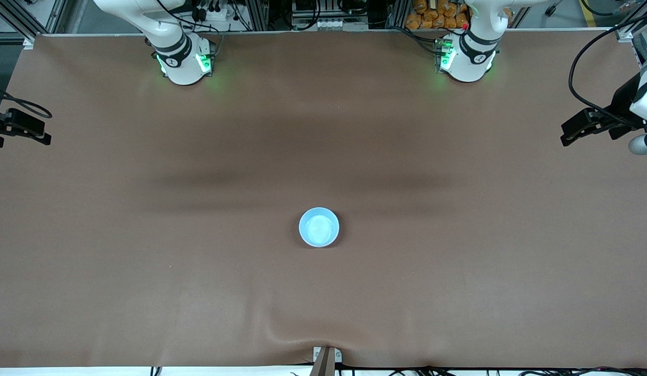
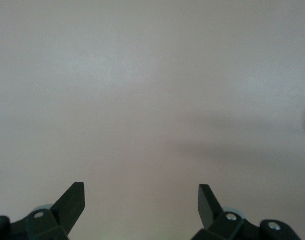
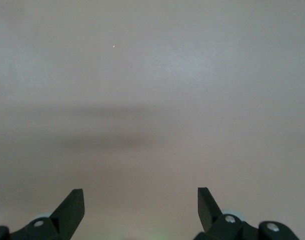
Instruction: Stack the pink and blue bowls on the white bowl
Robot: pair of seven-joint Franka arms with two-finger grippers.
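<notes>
Front view: light blue round plastic bowl point(image 1: 319, 227) at table point(image 1: 146, 261) centre; left gripper point(image 2: 141, 200) at 3 o'clock and right gripper point(image 3: 140, 200) at 9 o'clock, both wide, empty.

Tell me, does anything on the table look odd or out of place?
Only one blue bowl shows, upright at mid-table; no pink or white bowl is visible, perhaps nested under it. The cloth bulges near the front edge. Both claws, left and right, hang open over bare cloth.
</notes>
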